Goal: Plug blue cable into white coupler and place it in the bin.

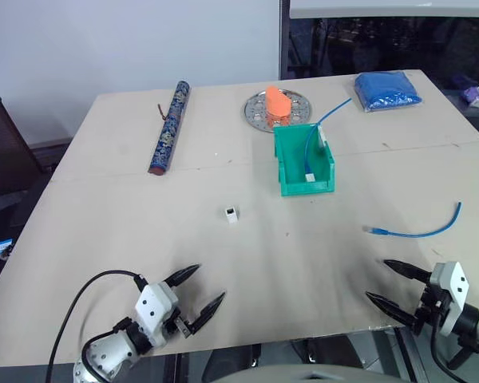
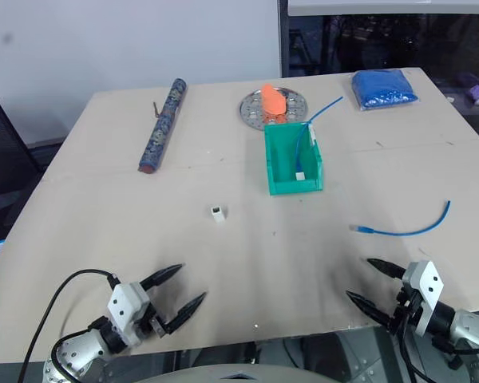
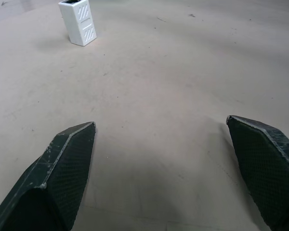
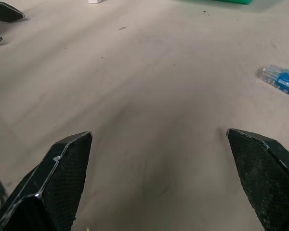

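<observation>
The blue cable (image 1: 421, 230) lies gently curved on the table's right side, its clear plug tip (image 4: 278, 77) pointing toward the middle. Near the table's centre the white coupler (image 1: 231, 214) stands alone, also seen as a small ribbed block (image 3: 78, 21). Behind it sits the green bin (image 1: 283, 163), holding another blue cable joined to a white piece. My left gripper (image 1: 210, 282) is open at the front left, short of the coupler. At the front right my right gripper (image 1: 378, 279) hangs open and empty, short of the cable's plug end.
A long patterned roll (image 1: 169, 126) lies at the back left. A round perforated metal plate (image 1: 259, 112) with an orange object (image 1: 277, 104) sits behind the bin. A blue fabric pouch (image 1: 387, 89) lies at the back right. The table's front edge runs just under both grippers.
</observation>
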Tool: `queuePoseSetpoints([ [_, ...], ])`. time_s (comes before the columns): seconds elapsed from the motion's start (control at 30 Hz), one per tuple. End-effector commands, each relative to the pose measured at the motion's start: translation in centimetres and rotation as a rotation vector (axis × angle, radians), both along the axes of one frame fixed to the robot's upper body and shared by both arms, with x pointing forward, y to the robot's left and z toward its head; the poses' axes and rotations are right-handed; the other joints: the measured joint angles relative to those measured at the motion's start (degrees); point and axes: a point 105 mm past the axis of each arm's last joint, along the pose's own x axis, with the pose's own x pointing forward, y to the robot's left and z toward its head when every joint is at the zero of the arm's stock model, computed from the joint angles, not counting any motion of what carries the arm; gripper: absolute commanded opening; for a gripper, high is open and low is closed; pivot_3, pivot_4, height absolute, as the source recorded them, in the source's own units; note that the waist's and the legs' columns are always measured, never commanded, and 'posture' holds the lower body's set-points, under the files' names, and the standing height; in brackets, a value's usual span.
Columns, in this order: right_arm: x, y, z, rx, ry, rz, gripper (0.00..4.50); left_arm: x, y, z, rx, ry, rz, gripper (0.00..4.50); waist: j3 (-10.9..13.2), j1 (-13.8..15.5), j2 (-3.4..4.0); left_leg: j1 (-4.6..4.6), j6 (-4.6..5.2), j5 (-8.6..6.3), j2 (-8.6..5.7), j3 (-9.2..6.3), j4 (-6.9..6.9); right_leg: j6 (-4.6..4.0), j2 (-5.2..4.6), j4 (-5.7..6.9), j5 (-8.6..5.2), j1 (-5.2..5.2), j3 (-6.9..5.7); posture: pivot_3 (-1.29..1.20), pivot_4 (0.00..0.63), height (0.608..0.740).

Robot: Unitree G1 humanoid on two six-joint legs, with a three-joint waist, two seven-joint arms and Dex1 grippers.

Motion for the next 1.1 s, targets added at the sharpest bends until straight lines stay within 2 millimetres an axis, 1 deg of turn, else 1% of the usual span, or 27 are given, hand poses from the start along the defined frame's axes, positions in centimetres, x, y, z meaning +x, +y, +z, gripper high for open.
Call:
queuePoseSetpoints([
  [0.03, 0.1, -0.2, 0.4, -0.015, -0.033, -0.003, 4.42, -2.2, 1.9, -3.9, 0.029, 0.149, 0.048, 4.5, 0.0, 0.1, 0.03, -0.01, 0.0, 0.0, 0.0, -0.01, 0.0, 0.0, 0.0, 0.0, 0.0, 0.0, -0.03, 0.0, 0.15, 0.74],
  [0.13, 0.2, -0.4, 0.4, -0.02, -0.037, -0.005, 4.42, -3.0, 2.4, -4.5, 0.011, 0.15, 0.042, 4.5, -0.1, -0.1, 0.11, -0.01, 0.0, 0.0, 0.01, 0.0, -0.02, -0.01, 0.0, -0.02, -0.01, 0.0, -0.06, 0.0, 0.15, 0.74],
  [0.27, 0.3, -0.3, 0.4, -0.02, -0.046, 0.003, 4.42, -3.5, 2.7, -5.2, 0.004, 0.141, 0.037, 4.5, -0.2, -0.3, 0.2, 0.15, 0.0, 0.0, 0.08, 0.1, -0.19, -0.04, 0.02, -0.02, -0.03, 0.02, -0.05, 0.0, 0.15, 0.74],
  [0.3, 0.3, -0.3, 0.4, -0.019, -0.049, 0.006, 4.42, -3.2, 2.4, -4.7, 0.001, 0.13, 0.031, 4.5, -0.2, -0.3, 0.2, 0.21, 0.0, 0.0, 0.1, 0.15, -0.22, -0.05, 0.01, -0.02, -0.03, 0.03, -0.05, 0.0, 0.15, 0.74],
  [0.33, 0.4, -0.3, 0.5, -0.019, -0.053, 0.007, 4.42, -2.9, 2.0, -4.2, -0.003, 0.116, 0.024, 4.5, -0.2, -0.3, 0.19, 0.65, 0.0, -0.01, 0.22, 0.39, -0.43, -0.07, 0.01, -0.02, -0.05, 0.26, -0.02, 0.0, 0.15, 0.74],
  [0.4, 0.5, -0.4, 0.5, -0.021, -0.057, 0.01, 4.42, -2.3, 1.4, -3.3, -0.009, 0.099, 0.015, 4.5, -0.2, -0.3, 0.2, 0.85, -0.01, -0.01, 0.36, 0.55, -0.53, -0.1, 0.02, -0.02, -0.07, 0.33, -0.04, 0.0, 0.15, 0.74],
  [0.67, 1.1, -0.6, 0.7, -0.023, -0.07, 0.019, 4.42, -1.4, 1.2, -2.4, -0.014, 0.09, 0.021, 4.5, -0.2, -0.1, 0.15, 0.81, -0.02, -0.02, 0.41, 0.72, -0.52, -0.1, -0.01, -0.11, -0.07, 0.3, -0.02, 0.0, 0.15, 0.74],
  [0.87, 1.5, -1.5, 1.3, -0.044, -0.098, 0.02, 4.42, -1.4, 1.5, -1.5, -0.021, 0.07, 0.005, 4.5, -0.1, -0.1, 0.01, 0.78, -0.03, -0.02, 0.41, 0.72, -0.52, -0.1, -0.02, -0.17, -0.07, 0.26, -0.02, 0.0, 0.15, 0.74],
  [0.93, 1.8, -1.8, 1.9, -0.056, -0.115, 0.03, 4.42, -1.5, 1.4, -0.7, -0.034, 0.072, -0.031, 4.5, 0.0, -0.2, -0.1, 0.75, -0.04, -0.03, 0.42, 0.72, -0.52, -0.1, -0.02, -0.17, -0.07, 0.21, -0.02, 0.0, 0.15, 0.74],
  [1.0, 2.3, -2.1, 2.9, -0.067, -0.136, 0.044, 4.42, -1.3, 1.0, 1.0, -0.048, 0.066, -0.104, 4.5, 0.3, -0.2, -0.41, 0.74, -0.06, -0.04, 0.43, 0.73, -0.52, -0.1, -0.01, -0.17, -0.07, 0.2, -0.03, 0.0, 0.15, 0.74],
  [1.1, 3.8, -3.0, 4.2, -0.102, -0.161, 0.035, 4.42, -0.4, -1.2, 3.8, -0.063, 0.049, -0.256, 4.5, 0.7, -0.1, -0.93, 0.75, -0.07, -0.05, 0.51, 0.72, -0.45, -0.1, -0.01, -0.17, -0.06, 0.02, -0.12, 0.0, 0.15, 0.74],
])
